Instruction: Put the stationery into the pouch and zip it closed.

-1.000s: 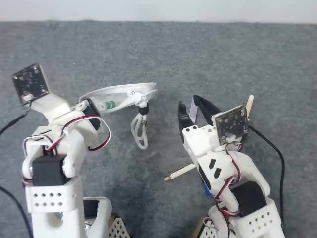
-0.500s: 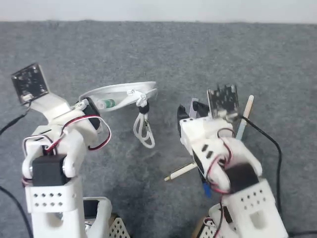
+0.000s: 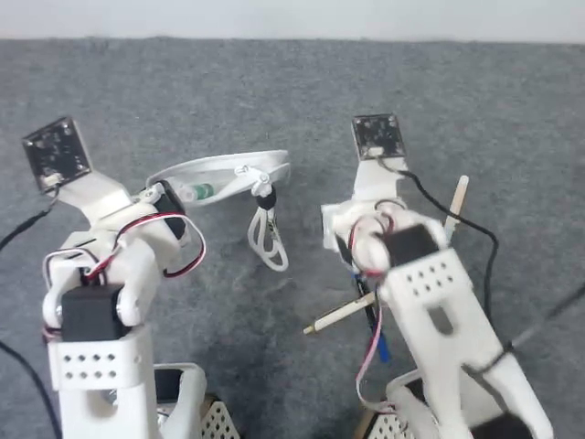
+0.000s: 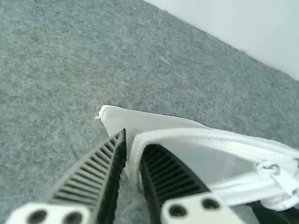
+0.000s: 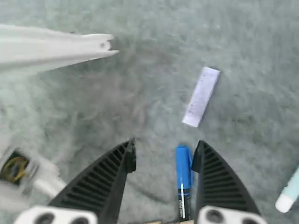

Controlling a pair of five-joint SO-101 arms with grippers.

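The left jaws were pinched on the rim of the white pouch. It was held up over the grey worktop ahead of the left arm, mouth gaping, with a small green-labelled thing inside. A white cord looped from its zip pull. The right jaws were half open, and a blue pen lay between them on the worktop. A white strip lay just beyond the pen. A pale stick lay beside the right arm, and a light pen farther right.
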